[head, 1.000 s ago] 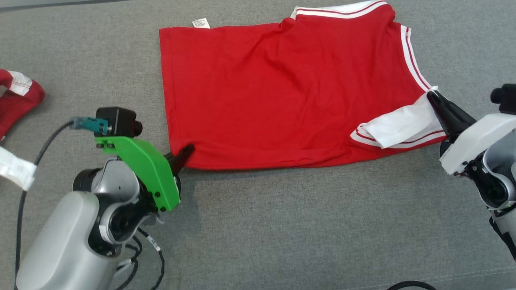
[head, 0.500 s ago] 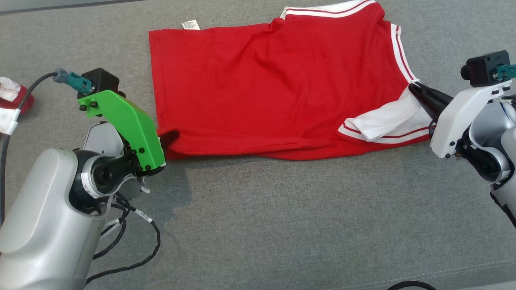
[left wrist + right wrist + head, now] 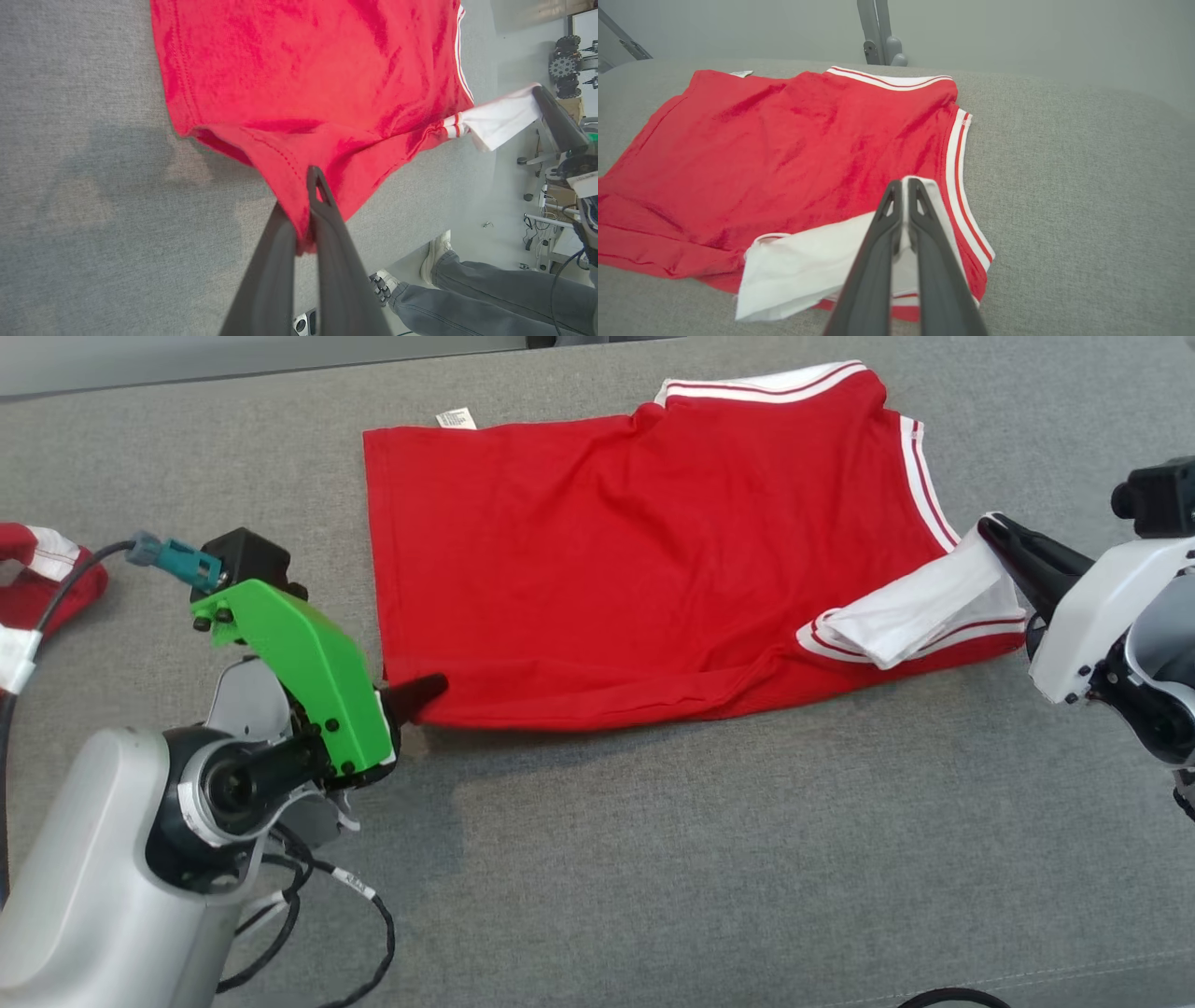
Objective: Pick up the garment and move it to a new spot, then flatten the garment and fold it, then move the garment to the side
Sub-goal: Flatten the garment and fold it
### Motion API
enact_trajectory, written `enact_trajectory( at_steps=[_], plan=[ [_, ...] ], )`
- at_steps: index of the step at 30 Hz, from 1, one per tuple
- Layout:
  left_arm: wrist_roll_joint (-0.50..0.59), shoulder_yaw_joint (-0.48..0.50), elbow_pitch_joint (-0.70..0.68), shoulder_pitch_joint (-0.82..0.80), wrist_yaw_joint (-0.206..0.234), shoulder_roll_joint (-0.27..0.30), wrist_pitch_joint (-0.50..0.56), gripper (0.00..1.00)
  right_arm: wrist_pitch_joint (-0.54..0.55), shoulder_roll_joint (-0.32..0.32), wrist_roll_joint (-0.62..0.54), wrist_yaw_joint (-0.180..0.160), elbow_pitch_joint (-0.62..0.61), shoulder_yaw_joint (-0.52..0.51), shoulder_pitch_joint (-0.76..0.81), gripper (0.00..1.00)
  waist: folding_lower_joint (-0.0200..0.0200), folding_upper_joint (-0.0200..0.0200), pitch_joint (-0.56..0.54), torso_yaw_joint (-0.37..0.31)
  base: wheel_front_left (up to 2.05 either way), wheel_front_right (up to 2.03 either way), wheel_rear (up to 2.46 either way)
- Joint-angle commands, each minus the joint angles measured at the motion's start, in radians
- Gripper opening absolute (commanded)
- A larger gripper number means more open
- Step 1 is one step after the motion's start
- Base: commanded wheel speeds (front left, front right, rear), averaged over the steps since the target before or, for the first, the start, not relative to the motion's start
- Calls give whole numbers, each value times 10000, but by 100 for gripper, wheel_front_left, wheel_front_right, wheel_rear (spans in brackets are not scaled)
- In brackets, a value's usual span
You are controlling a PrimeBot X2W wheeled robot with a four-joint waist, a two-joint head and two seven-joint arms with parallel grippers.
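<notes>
A red garment [image 3: 635, 560] with white striped trim lies spread on the grey fabric surface [image 3: 653, 859]. My left gripper [image 3: 434, 687] is shut on its near left corner, and the left wrist view has the red hem [image 3: 299, 186] pinched between the two dark fingers [image 3: 322, 205]. My right gripper [image 3: 991, 525] is shut on the white flap [image 3: 920, 611] at the garment's near right corner. In the right wrist view that white cloth [image 3: 812, 261] runs up between the closed fingers [image 3: 901, 186], with the red garment [image 3: 794, 154] beyond.
Another red and white cloth [image 3: 42, 569] lies at the far left edge. A white label [image 3: 455, 419] sticks out at the garment's far edge. A person's legs and shoes [image 3: 467, 289] stand beside the surface in the left wrist view. Black cables [image 3: 317, 915] trail under my left arm.
The head camera has shifted. Both grippers keep their hold on the garment's near corners; its near edge now hangs slightly higher between them.
</notes>
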Motion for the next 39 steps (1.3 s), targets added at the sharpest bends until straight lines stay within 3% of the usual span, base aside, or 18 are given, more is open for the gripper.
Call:
enact_trajectory(
  at_steps=[1, 12, 23, 29, 34, 39],
  plan=[
    [-92, 52, -236, 343, 81, 81, -17, 0, -118, -133, 165, -10, -264, -45, 254, 0, 0, 0, -84, 41, 0, 0, 0],
    [-38, 427, -2440, 2824, 290, 449, -801, 0, -604, -1587, 1338, -9, -3429, -1885, 3825, 0, 0, 0, 348, 89, 0, 0, 0],
    [571, 454, -3054, 3719, 73, 867, -1474, 0, 144, -1379, 818, -9, -5181, -3697, 6060, 0, 0, 0, 835, -56, 0, 0, 0],
    [597, 326, -3002, 3321, 168, 898, -1231, 0, 1290, -1324, 570, -9, -5815, -4171, 5992, 0, 0, 0, 920, -16, 0, 0, 0],
    [160, 401, -2947, 2661, 795, 859, -329, 0, 2981, -1783, 885, -9, -6094, -3873, 5205, 0, 0, 0, 1255, -57, 0, 0, 0],
    [222, 445, -2601, 1047, 1584, 1200, 869, 0, 4969, -2131, 1470, -9, -5879, -3214, 3157, 0, 0, 0, 1818, -205, 0, 0, 0]
  ],
)
